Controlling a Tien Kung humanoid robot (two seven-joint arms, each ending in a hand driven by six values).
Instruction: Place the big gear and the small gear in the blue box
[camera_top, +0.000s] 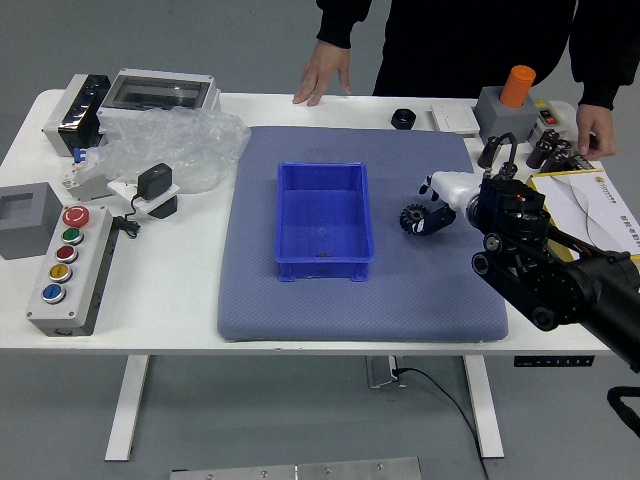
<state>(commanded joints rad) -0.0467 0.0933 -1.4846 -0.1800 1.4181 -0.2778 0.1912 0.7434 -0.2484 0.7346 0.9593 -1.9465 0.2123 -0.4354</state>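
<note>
Centrally in the head view, the blue box (323, 215) sits on the mat (270, 315); the black gear (412, 219) lies to its right, at the right hand (441, 205), whose openness or grip one cannot tell. A person's hand (324, 72) rests beyond.

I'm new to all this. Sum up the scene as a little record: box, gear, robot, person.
Box: blue box, on a blue-grey mat
Gear: one dark gear, outside the box, to its right
Robot: right hand at the gear, grip unclear; left hand out of view
Person: one hand at the table's far edge, the other farther right
</note>
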